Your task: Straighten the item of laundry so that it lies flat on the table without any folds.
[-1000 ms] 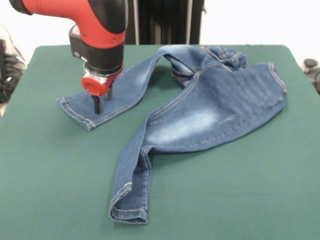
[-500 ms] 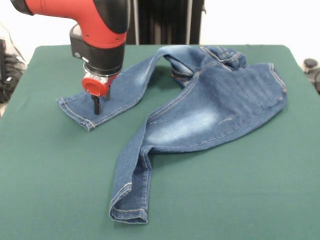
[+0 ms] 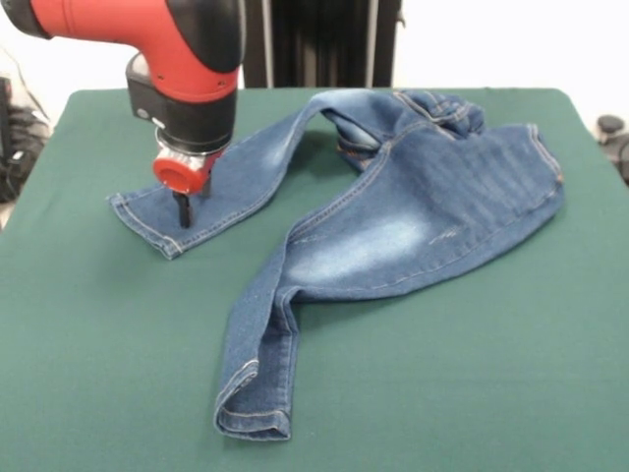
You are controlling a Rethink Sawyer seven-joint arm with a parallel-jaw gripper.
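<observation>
While the claw (image 3: 183,212) is pressed down on one leg near its hem, the jeans (image 3: 393,216) lie crumpled across the green counter (image 3: 472,383): that leg stretched out at the left, the other folded forward, its cuff doubled over.

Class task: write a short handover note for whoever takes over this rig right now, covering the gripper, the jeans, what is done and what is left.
Gripper: pressed down on the hem end of one trouser leg, at the picture's left; whether its jaws are open or shut cannot be told.
Jeans: on the green table, waist at the far right, bunched.
Done: that leg lies fairly stretched out.
Left: the other leg, pointing towards the camera, is folded along its length; flatten it and the waist.
</observation>
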